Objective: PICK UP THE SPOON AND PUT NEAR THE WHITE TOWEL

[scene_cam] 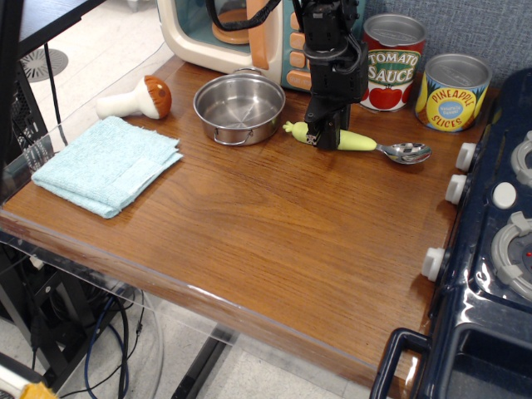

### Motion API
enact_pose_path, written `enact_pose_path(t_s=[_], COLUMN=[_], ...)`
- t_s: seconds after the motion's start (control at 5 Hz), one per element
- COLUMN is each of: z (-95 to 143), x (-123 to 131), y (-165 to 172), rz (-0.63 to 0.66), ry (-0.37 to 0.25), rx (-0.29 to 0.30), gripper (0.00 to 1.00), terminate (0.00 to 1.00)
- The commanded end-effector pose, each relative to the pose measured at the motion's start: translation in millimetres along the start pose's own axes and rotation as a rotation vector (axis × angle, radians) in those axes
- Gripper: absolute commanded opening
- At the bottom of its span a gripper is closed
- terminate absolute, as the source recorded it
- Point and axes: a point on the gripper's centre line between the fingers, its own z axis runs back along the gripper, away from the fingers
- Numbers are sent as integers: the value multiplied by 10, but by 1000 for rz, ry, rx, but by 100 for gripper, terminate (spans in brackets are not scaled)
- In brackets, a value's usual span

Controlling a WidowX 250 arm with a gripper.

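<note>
The spoon (366,142) lies on the wooden table in front of the tomato sauce can. Its silver bowl (409,151) points right and its yellow-green handle points left. My gripper (322,133) is down at the middle of the handle, with one black finger (326,129) in front of it hiding that part. The handle's left tip (291,128) sticks out beside the finger. I cannot tell whether the jaws have closed on the handle. The pale blue towel (106,162) lies folded at the table's left edge, far from the spoon.
A steel pot (239,106) stands left of the gripper, and a brown-capped mushroom toy (137,99) lies behind the towel. A tomato sauce can (392,62) and a pineapple can (452,91) stand at the back right. A toy oven (241,33) is behind, and a toy stove (499,216) is on the right.
</note>
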Motion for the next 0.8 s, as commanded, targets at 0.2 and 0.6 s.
enact_pose_path(t_s=[0.2,0.6], z=[866,1097], x=[-49,-412], y=[-266,-914], rz=[-17,-64], ry=[-79,-31], rx=[170,183], gripper=[0,0], terminate=[0,0])
